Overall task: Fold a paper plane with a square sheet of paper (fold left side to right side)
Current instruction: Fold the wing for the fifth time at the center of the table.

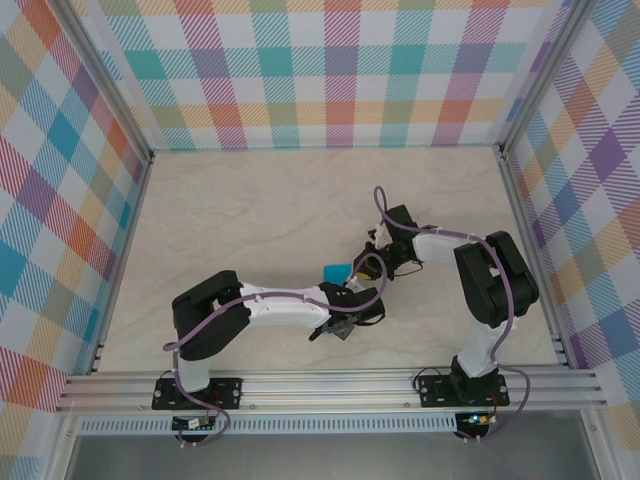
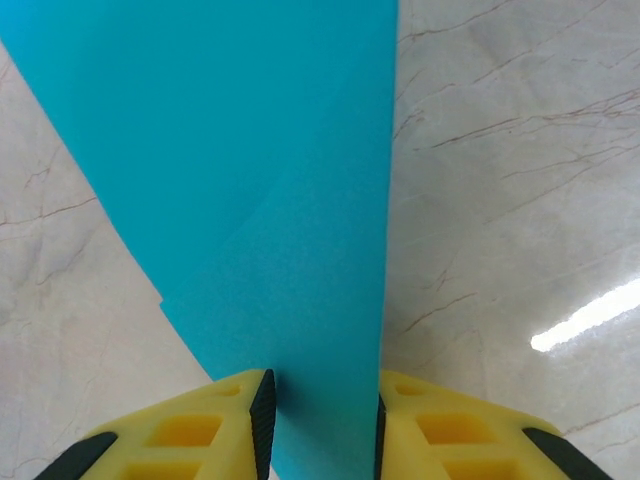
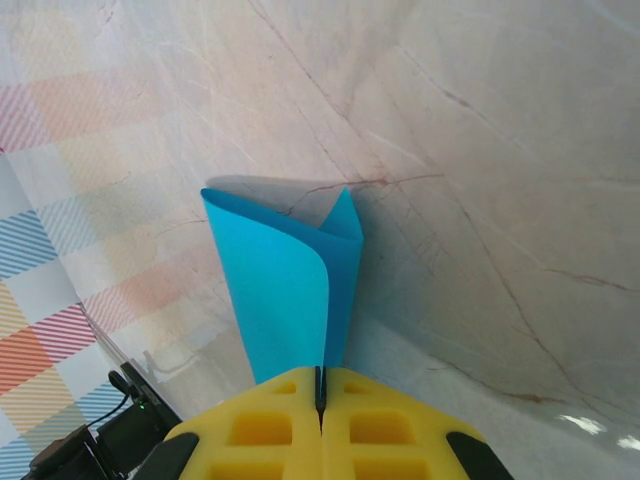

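The teal-blue sheet of paper point(image 1: 335, 270) is held up off the table mid-way between the two arms. In the right wrist view the paper point(image 3: 280, 290) curls over on itself, one layer bowed in front of another, and my right gripper point(image 3: 321, 385) is shut on its near end. In the left wrist view the paper point(image 2: 260, 180) is a long strip with a faint slanted crease. It runs between the yellow fingers of my left gripper point(image 2: 322, 400), whose jaws stand apart, the right pad at the paper's straight edge. From above, my left gripper point(image 1: 348, 290) and right gripper point(image 1: 362, 268) meet at the paper.
The marble-look tabletop point(image 1: 250, 220) stretches around the arms. Checked walls point(image 1: 330, 70) close in the back and both sides, and an aluminium rail point(image 1: 330, 385) runs along the near edge.
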Robot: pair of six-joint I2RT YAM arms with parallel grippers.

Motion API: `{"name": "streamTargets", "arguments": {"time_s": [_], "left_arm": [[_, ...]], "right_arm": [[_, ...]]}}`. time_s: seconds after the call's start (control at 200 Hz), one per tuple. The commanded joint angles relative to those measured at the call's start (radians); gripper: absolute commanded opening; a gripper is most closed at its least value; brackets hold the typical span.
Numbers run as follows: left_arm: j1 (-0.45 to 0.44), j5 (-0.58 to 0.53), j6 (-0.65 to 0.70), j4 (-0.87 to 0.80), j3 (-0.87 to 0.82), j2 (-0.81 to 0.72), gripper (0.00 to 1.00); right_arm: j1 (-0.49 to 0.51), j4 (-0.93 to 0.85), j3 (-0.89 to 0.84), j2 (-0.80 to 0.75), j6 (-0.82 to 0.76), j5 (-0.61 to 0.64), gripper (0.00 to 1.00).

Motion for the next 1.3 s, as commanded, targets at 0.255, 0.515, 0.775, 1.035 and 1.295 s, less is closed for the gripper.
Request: {"name": "streamTargets", "arguments": {"time_s": [0.255, 0.515, 0.775, 1.035, 1.295], "left_arm": [[-0.027, 0.031, 0.017, -0.027, 0.030, -0.014, 0.36], [-0.059, -0.028, -0.038, -0.075, 0.036, -0.020, 0.35], [-0.077, -0.054, -0.060, -0.093, 0.026, -0.016, 0.33], [-0.078, -0.041, -0.076, -0.084, 0.005, -0.035, 0.23], [-0.079, -0.044, -0.089, -0.081, -0.016, -0.043, 0.18]], "right_arm": [[0.007, 0.010, 0.013, 0.028, 0.031, 0.020, 0.00], [0.007, 0.013, 0.012, 0.028, 0.040, 0.017, 0.00], [0.007, 0.014, 0.004, 0.023, 0.042, 0.014, 0.00], [0.007, 0.004, 0.009, 0.028, 0.038, 0.020, 0.00], [0.007, -0.006, 0.013, 0.024, 0.029, 0.027, 0.00]]}}
